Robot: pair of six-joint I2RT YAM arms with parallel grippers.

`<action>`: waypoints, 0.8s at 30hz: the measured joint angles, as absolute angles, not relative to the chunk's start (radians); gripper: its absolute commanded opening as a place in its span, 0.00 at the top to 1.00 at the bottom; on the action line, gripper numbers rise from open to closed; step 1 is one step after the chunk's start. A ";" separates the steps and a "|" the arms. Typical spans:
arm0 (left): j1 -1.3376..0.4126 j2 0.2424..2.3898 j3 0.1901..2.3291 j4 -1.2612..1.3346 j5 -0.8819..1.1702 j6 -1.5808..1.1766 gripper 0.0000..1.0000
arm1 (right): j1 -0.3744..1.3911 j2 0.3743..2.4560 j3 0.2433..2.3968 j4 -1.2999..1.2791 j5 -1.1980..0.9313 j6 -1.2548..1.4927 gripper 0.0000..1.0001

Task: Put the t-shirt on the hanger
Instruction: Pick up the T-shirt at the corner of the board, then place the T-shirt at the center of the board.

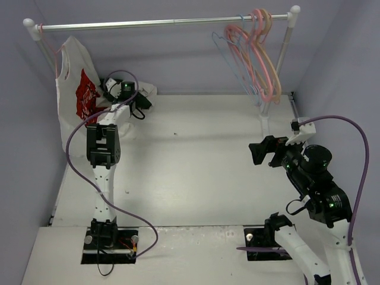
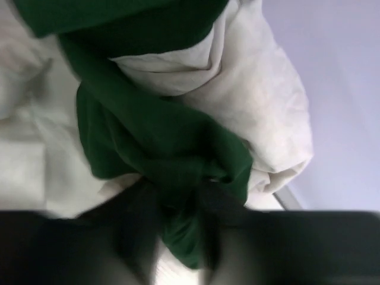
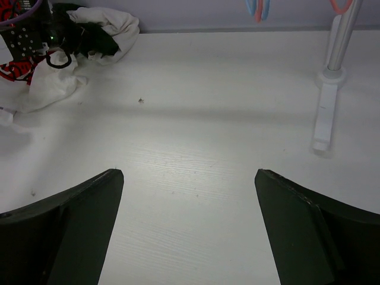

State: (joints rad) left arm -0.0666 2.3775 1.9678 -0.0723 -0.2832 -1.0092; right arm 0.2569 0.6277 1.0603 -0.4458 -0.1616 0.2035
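— White table [image 1: 196,160], overhead: where's the t-shirt [image 1: 148,90]?
— Bunched at the left gripper [image 1: 135,98]. The hanger [image 1: 228,59] hangs beyond the right gripper [image 1: 261,153].
— Left wrist?
— Fingers [image 2: 130,231] clenched on green fabric.
— Right wrist?
— Jaws spread wide above the table.

Finishes as I logged them from the console:
- The t-shirt [image 2: 160,136] was soft matt knit cloth, green and white, and creased.
- The white shirt [image 1: 71,65] at far left was thin matt cloth with a flat red print.
- The table [image 3: 208,119] was white board with faint wood grain, satin, and carried a soft glare.
- The rail [image 1: 166,24] was glossy polished metal tube.
- The hanger [image 1: 227,54] and the pink hangers [image 1: 267,71] were thin, smooth coated wire.
- The right gripper [image 3: 189,178] had fingers [image 3: 71,225] that I judged to be black matt plastic.
- The cable [image 1: 356,142] had a smooth purple sheath.
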 measured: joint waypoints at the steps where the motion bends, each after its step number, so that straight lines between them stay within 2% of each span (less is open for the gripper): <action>1: -0.065 2.392 1.972 -0.054 -0.275 -1.017 0.87 | 0.257 0.633 1.062 -0.446 -0.161 0.208 0.00; 3: -0.059 2.413 1.975 -0.022 -0.247 -1.027 1.00 | 0.257 0.646 1.063 -0.446 -0.161 0.213 0.00; 10: -0.041 2.356 1.911 0.020 -0.067 -1.037 1.00 | 0.257 0.694 1.073 -0.445 -0.173 0.205 0.00; 14: -0.066 2.140 1.753 -0.030 0.059 -0.999 1.00 | 0.257 0.733 1.095 -0.433 -0.197 0.174 0.00; 18: -0.170 1.861 1.672 -0.155 0.104 -0.886 1.00 | 0.257 0.757 1.105 -0.423 -0.229 0.132 0.00; 19: -0.223 1.779 1.653 -0.184 0.099 -0.850 0.97 | 0.257 0.758 1.105 -0.422 -0.237 0.123 0.00; 20: -0.274 1.708 1.633 -0.205 0.093 -0.823 0.76 | 0.265 0.758 1.105 -0.423 -0.243 0.112 0.00; 21: -0.339 1.634 1.609 -0.229 0.088 -0.793 0.73 | 0.273 0.758 1.105 -0.422 -0.242 0.105 0.00; 24: -0.532 1.462 1.517 -0.287 0.093 -0.752 0.71 | 0.320 0.756 1.105 -0.417 -0.241 0.095 0.00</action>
State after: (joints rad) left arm -0.5320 1.4616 1.5173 -0.2871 0.0925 -0.7517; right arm 0.3202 0.7559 1.1053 -0.4168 -0.2413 0.0952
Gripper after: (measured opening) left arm 0.272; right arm 0.999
